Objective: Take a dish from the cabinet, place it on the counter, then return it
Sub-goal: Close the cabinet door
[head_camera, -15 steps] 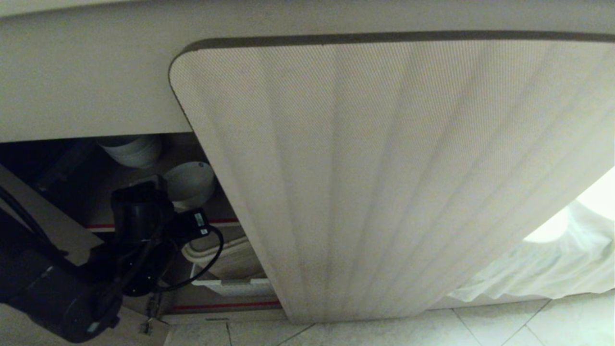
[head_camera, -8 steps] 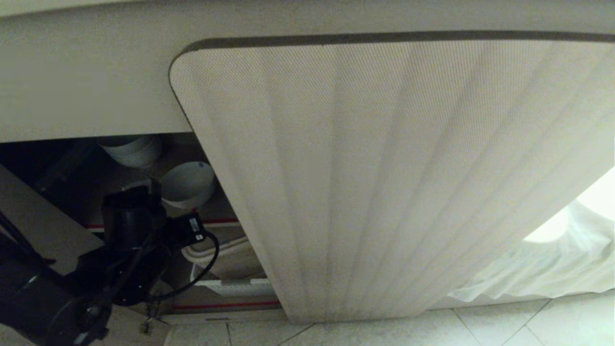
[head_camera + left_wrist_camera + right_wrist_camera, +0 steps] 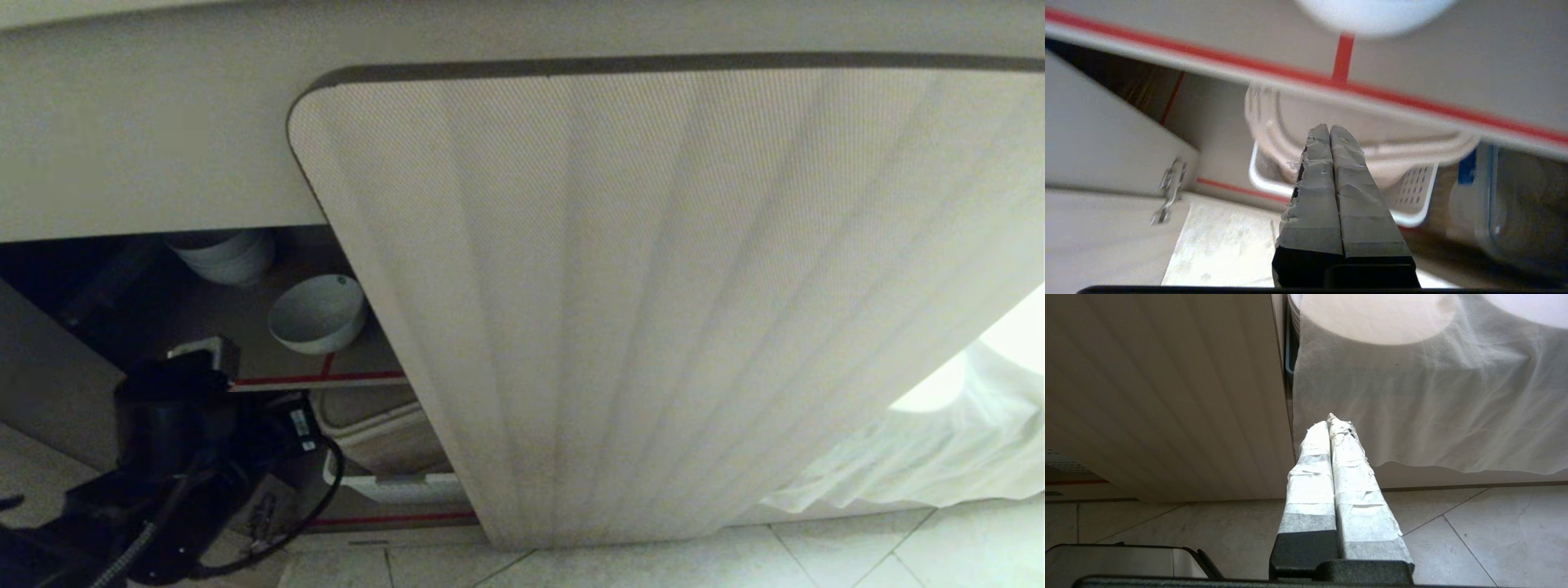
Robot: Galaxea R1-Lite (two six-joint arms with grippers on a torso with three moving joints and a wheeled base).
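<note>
The dish (image 3: 317,313) sits upright on the cabinet (image 3: 653,286) shelf, above and beyond our left gripper (image 3: 1329,132), whose fingers are pressed together and empty below the red-edged shelf front. We judge the left arm nearer; our right gripper (image 3: 1333,422), also closed, hangs by the floor.

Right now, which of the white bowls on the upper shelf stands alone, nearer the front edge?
The single bowl beside the ribbed door, just behind the red strip. The stacked bowls sit farther back, to its left.
</note>
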